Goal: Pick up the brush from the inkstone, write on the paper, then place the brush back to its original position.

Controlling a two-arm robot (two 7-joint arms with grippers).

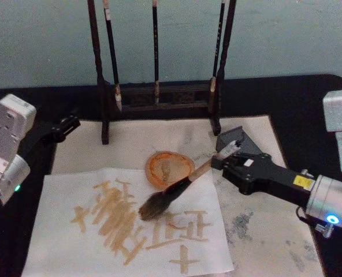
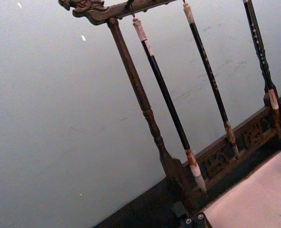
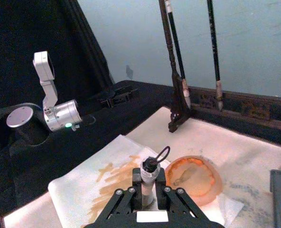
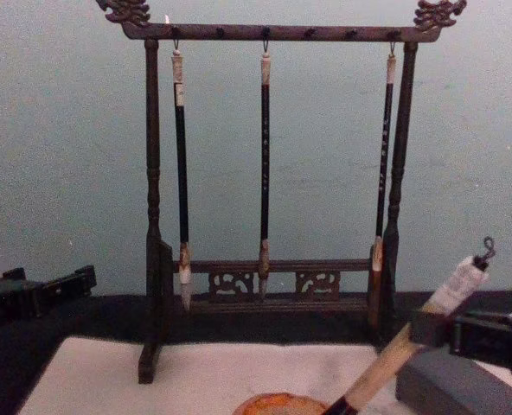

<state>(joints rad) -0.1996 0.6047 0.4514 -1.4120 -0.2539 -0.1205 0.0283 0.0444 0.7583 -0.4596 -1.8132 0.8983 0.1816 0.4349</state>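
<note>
Head view: the brush (image 1: pixel 179 186) is slanting down just on the robot's side of the inkstone (image 1: pixel 170 167). Its bushy head is sitting low over the paper (image 1: pixel 61 231), toward the robot and left of the inkstone; whether the bristles are touching, cannot tell. The tan handle is rising past the inkstone's right edge to the right gripper (image 1: pixel 218 160), which is clamping it near the whitish end cap.

In the right wrist view the fingers (image 3: pixel 126 197) are pinching the handle from both sides, narrow gap, with the cap and its loop sticking out above. In the chest view the brush (image 4: pixel 412 341) is tilting up to the right of the inkstone (image 4: pixel 278 404).

The paper is lying left of the inkstone and nearer the robot, carrying brown strokes, one corner tucking under the inkstone. Paper and inkstone are both resting on a cream mat (image 1: pixel 257 248).

Behind the inkstone the dark wooden stand (image 1: pixel 159 95) is standing on the mat's far edge, with three thin black brushes (image 4: pixel 264 164) hanging from its top bar.

The left gripper (image 1: pixel 67 124) is hovering well left of the inkstone and farther back, off the mat; it is wide open.
</note>
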